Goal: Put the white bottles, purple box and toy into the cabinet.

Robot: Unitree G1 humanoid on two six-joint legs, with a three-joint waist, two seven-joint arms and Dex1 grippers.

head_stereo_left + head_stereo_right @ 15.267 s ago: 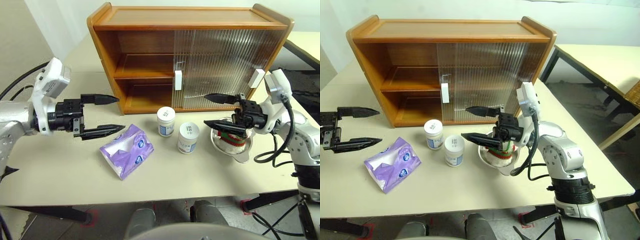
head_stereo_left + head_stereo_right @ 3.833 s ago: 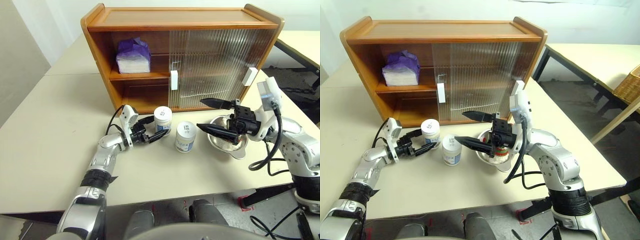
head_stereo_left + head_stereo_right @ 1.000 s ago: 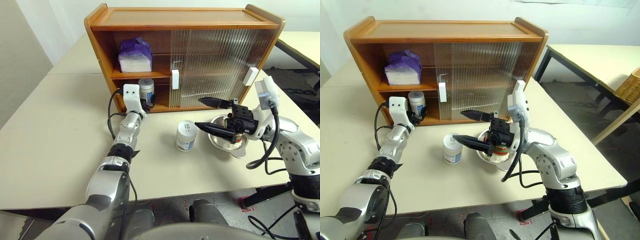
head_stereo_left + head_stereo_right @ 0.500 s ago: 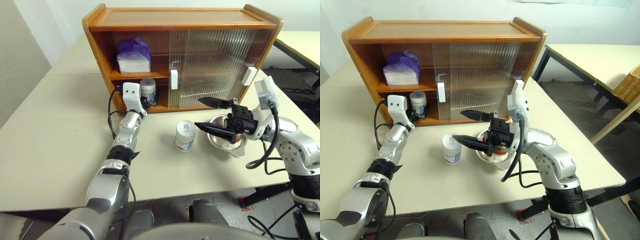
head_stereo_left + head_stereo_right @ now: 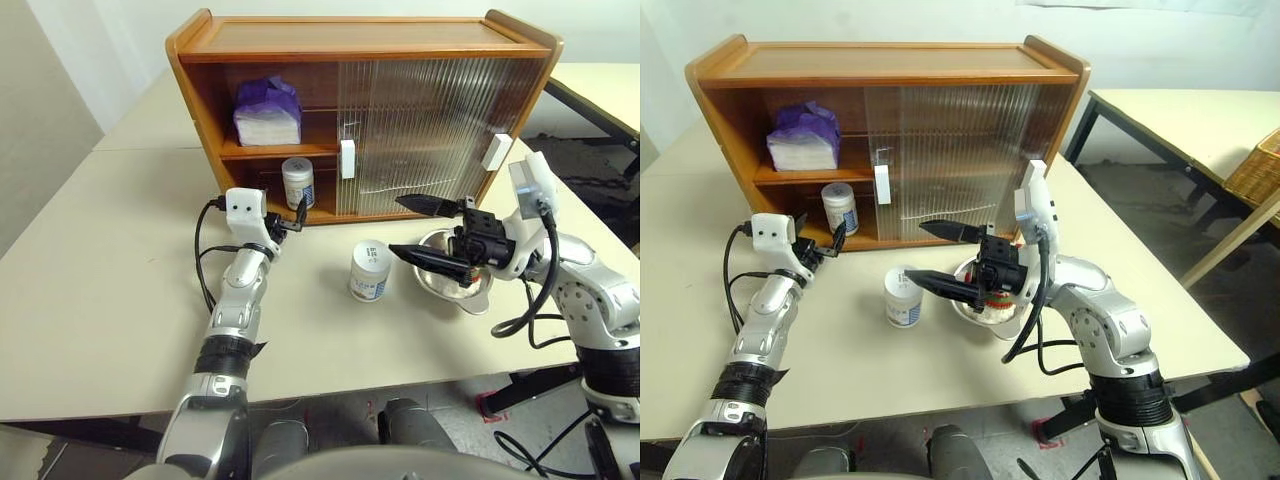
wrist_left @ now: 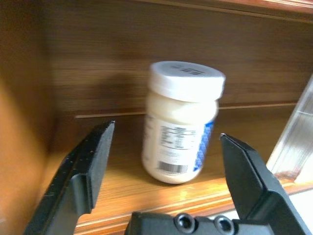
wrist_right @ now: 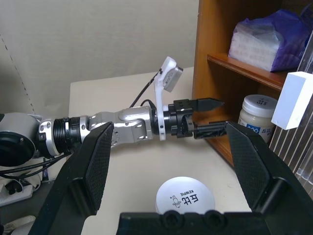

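The cabinet (image 5: 360,110) stands at the back, its left half uncovered. On its upper shelf lies the purple box (image 5: 267,112). One white bottle (image 5: 297,183) stands upright on the lower shelf. My left gripper (image 5: 290,218) is open just in front of that shelf, clear of the bottle (image 6: 182,122). The other white bottle (image 5: 369,271) stands on the table. My right gripper (image 5: 400,225) hangs open and empty over the steel bowl (image 5: 455,290), pointing left. The toy (image 5: 992,302) lies in the bowl, mostly hidden by that gripper.
Ribbed sliding doors (image 5: 420,130) with white block handles (image 5: 347,159) cover the cabinet's right half. Bare tabletop (image 5: 120,260) stretches to the left and front. A second table (image 5: 1200,120) stands to the right, with a gap between.
My left gripper has drawn back out of the lower shelf, leaving the white bottle standing there. The right arm has stayed still.
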